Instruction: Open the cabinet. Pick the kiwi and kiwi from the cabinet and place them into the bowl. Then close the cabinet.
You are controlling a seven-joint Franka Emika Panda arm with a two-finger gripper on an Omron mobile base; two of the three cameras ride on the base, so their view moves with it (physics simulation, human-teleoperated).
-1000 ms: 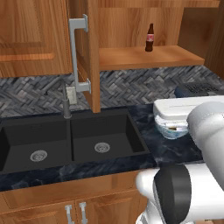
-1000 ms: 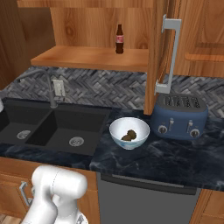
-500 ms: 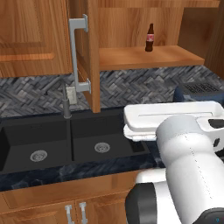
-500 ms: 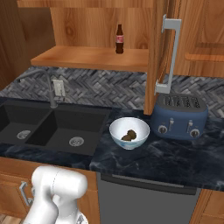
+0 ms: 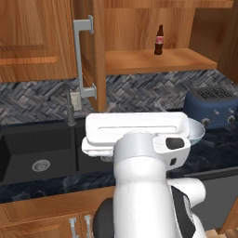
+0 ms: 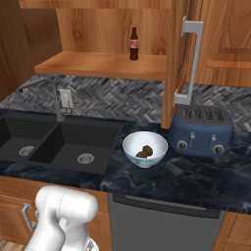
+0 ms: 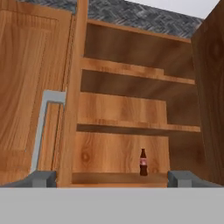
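Brown kiwis (image 6: 143, 151) in bowl (image 6: 145, 148) — right view; hand view — cabinet (image 7: 131, 109) open.

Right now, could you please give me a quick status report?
Gripper open, empty, facing the cabinet. Kiwis in the bowl. Both doors open; cola bottle on the shelf.

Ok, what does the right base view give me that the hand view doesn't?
Right base view: the bowl on the counter with the kiwis in it, the blue toaster beside it, and the sink. Hand view: the cabinet and its bare upper shelves, with the gripper open. Both: the cola bottle on the lowest shelf, doors open.
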